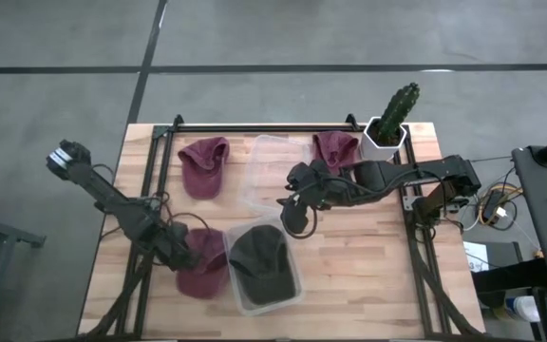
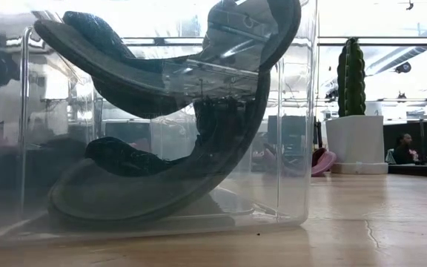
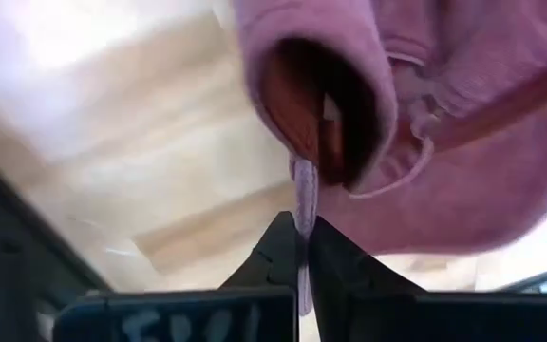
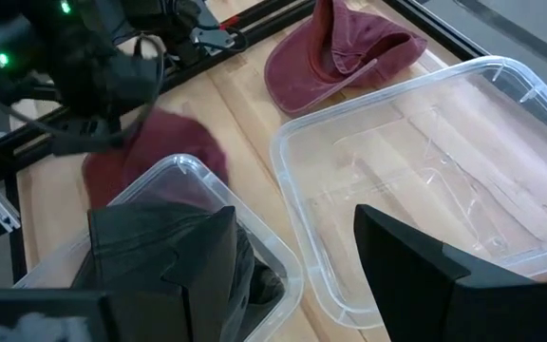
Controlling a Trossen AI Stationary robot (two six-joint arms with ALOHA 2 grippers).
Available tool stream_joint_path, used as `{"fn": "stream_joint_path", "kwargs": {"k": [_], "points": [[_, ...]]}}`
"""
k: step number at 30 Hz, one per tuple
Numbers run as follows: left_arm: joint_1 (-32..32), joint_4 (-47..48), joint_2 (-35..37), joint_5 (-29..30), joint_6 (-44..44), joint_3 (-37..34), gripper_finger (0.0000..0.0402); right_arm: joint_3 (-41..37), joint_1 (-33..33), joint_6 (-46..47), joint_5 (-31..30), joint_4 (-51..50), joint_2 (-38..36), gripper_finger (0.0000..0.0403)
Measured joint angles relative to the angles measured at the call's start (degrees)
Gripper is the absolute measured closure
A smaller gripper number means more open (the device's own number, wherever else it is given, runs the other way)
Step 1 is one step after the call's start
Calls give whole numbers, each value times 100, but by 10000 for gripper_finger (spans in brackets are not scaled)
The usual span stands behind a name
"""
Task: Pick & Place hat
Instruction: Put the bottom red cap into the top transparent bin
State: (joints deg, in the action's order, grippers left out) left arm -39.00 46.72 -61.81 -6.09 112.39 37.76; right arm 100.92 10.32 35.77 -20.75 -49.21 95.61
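Beside the near bin (image 1: 264, 271), on the side toward the left arm, a maroon hat (image 1: 204, 264) is being lifted off the tabletop (image 1: 349, 275), and the left hand (image 1: 187, 256) is pinching its edge. The left wrist view shows the two fingers (image 3: 275, 255) pressed together on a thin strip of the pink fabric (image 3: 304, 204), probably the rim or strap, since that is the only part slim enough to nip. The hat is sagging open toward that camera, its hollow facing the hand. From above, its long axis is running roughly along the bin's longer side, with the crown end nearer the far edge of the tabletop; which end carries the brim I cannot tell.

The near bin is already holding a dark hat (image 1: 259, 261), curled up against the clear wall in the low view. Touching that bin's far corner is an empty clear bin (image 1: 269, 171), likely the destination, so the grip on the edge would allow a short carry.

The right hand (image 1: 297, 204) is hovering over the empty bin's near end with its fingers spread, apparently waiting. Two more maroon hats, one (image 1: 203, 163) on the empty bin's left-arm side and one (image 1: 334, 147) on its other side, are lying on the tabletop, with a potted cactus (image 1: 392, 119) beyond the latter.
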Motion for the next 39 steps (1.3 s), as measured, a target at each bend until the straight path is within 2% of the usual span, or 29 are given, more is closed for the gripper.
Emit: {"fn": "stream_joint_path", "kwargs": {"k": [5, 13, 18, 25, 34, 39], "points": [[0, 1222, 396, 227, -2, 444, 397, 0, -10, 0, -1, -5, 0, 195], [-4, 2902, 891, 949, 98, 1216, 398, 0, -15, 7, -2, 11, 2, 195], [-4, 3324, 1082, 1148, 178, 1500, 398, 0, -15, 22, -9, 11, 2, 195], [-2, 3737, 1169, 1793, 359, 1990, 398, 0, -15, 133, -13, 14, 2, 195], [-2, 4133, 1182, 3233, 579, 2660, 398, 0, -26, 356, -12, 94, 2, 195], [0, 4187, 1172, 3841, 608, 2817, 399, 0, -26, 366, 5, 490, 2, 195]]}}
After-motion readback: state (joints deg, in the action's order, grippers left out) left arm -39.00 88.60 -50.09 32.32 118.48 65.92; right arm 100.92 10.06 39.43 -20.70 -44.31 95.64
